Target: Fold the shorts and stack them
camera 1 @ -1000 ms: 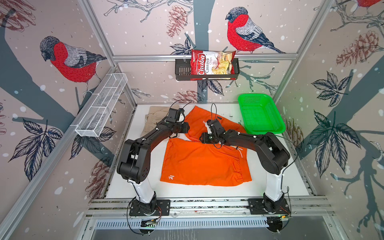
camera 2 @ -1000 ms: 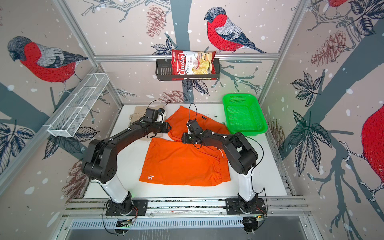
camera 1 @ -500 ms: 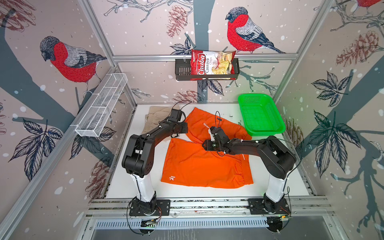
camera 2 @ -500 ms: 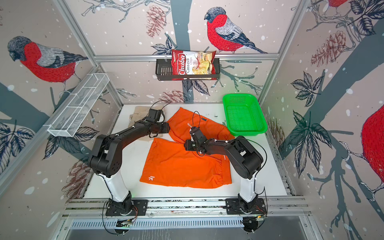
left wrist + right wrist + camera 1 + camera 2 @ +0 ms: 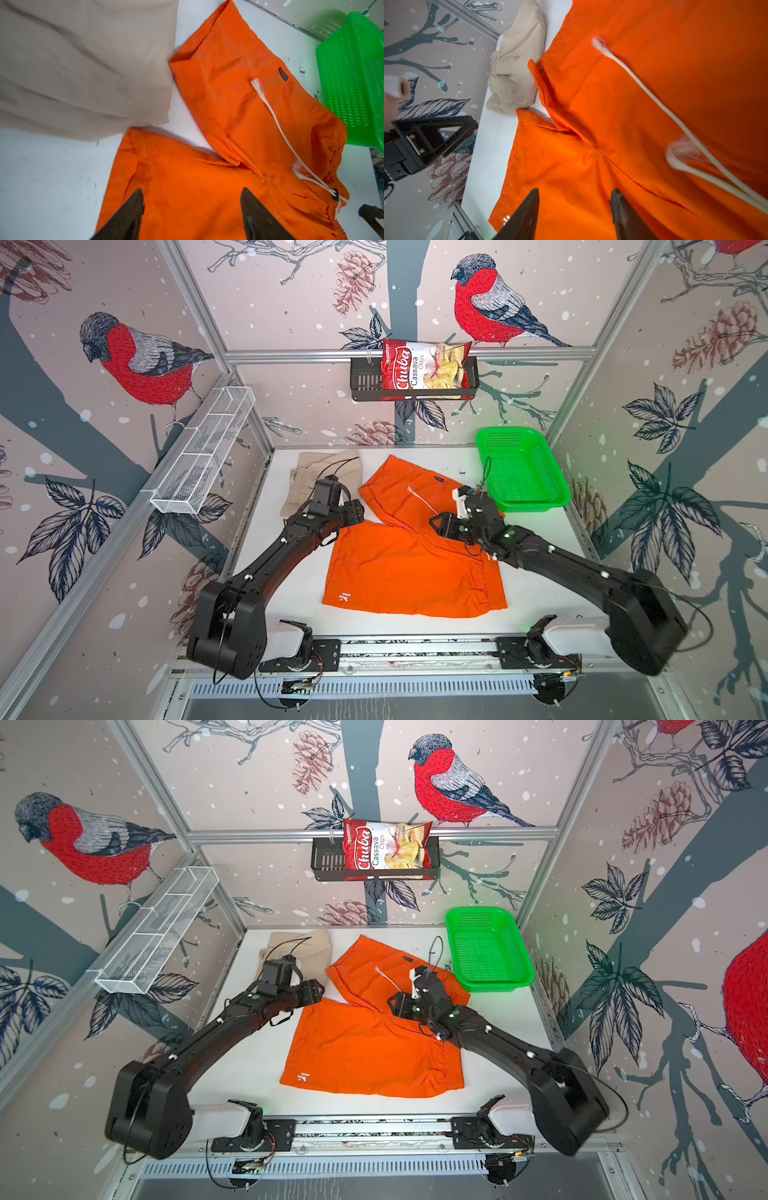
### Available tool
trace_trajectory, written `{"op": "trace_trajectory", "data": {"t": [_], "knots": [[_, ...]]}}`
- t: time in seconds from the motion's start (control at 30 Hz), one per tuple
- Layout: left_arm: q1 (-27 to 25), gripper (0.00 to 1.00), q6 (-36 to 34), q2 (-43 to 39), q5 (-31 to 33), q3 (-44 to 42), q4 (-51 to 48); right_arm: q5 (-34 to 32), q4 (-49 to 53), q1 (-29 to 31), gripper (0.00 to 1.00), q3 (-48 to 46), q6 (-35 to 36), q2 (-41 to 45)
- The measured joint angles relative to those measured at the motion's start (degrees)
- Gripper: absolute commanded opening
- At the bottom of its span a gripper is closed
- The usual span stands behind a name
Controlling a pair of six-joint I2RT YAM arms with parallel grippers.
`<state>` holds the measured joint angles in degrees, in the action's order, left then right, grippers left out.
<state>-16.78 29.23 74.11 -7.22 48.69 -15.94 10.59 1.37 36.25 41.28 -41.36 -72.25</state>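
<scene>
The orange shorts [image 5: 399,572] [image 5: 365,1048] lie spread on the white table, one leg towards the back and one towards the front left, with a white drawstring [image 5: 276,118] across the far leg. The beige shorts [image 5: 332,468] [image 5: 307,946] lie folded at the back left, partly hidden by my left arm. My left gripper [image 5: 357,509] [image 5: 192,193] is open just above the near leg's far left corner and holds nothing. My right gripper [image 5: 436,526] [image 5: 575,192] is open over the crotch area, with only orange cloth [image 5: 633,93] beneath it.
A green basket [image 5: 532,504] stands at the back right, beside the orange waistband. On the back wall a black rack holds a chips bag [image 5: 424,369]. A white wire rack [image 5: 203,452] hangs on the left wall. Bare table [image 5: 291,597] lies front left.
My left gripper has opened and drawn back left and nearer, off the far leg. My right gripper has shifted right and slightly nearer. The orange shorts lie about as before.
</scene>
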Motion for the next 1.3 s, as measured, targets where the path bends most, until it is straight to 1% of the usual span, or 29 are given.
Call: {"op": "trace_trajectory", "data": {"t": [0.13, 0.3, 0.43, 0.5, 0.77, 0.9, 1.07, 1.3], "knots": [[-0.07, 0.75, 2.91, -3.61, -2.43, -4.50, 0.24, 4.22, 3.87, -5.79, 0.58, -6.88, -3.23, 10.80], [-0.07, 0.76, 5.35, -5.16, -7.06, -9.53, 1.73, 7.80, 12.26, -13.79, 0.60, -12.98, -5.64, 23.63], [-0.07, 0.76, 6.88, -5.22, -9.92, -11.78, 3.23, 9.53, 21.14, -20.37, 0.61, -15.30, -8.24, 31.47], [-0.07, 0.76, 8.02, -5.51, -10.91, -12.68, 4.20, 10.21, 25.99, -22.80, 0.62, -15.69, -8.22, 34.16], [-0.07, 0.76, 8.44, -5.18, -12.61, -13.86, 6.38, 10.67, 40.76, -29.14, 0.65, -18.08, -8.24, 36.54], [-0.07, 0.76, 8.87, -4.92, -13.09, -14.49, 6.82, 7.74, 45.86, -30.27, 0.67, -17.38, -8.28, 36.65], [-0.07, 0.76, 9.44, -3.87, -13.79, -14.82, 7.48, 6.23, 48.06, -30.32, 0.67, -17.57, -8.31, 36.59], [-0.07, 0.77, 9.46, -2.54, -14.23, -14.82, 8.37, 7.89, 48.52, -30.32, 0.67, -20.35, -8.28, 36.22]]}}
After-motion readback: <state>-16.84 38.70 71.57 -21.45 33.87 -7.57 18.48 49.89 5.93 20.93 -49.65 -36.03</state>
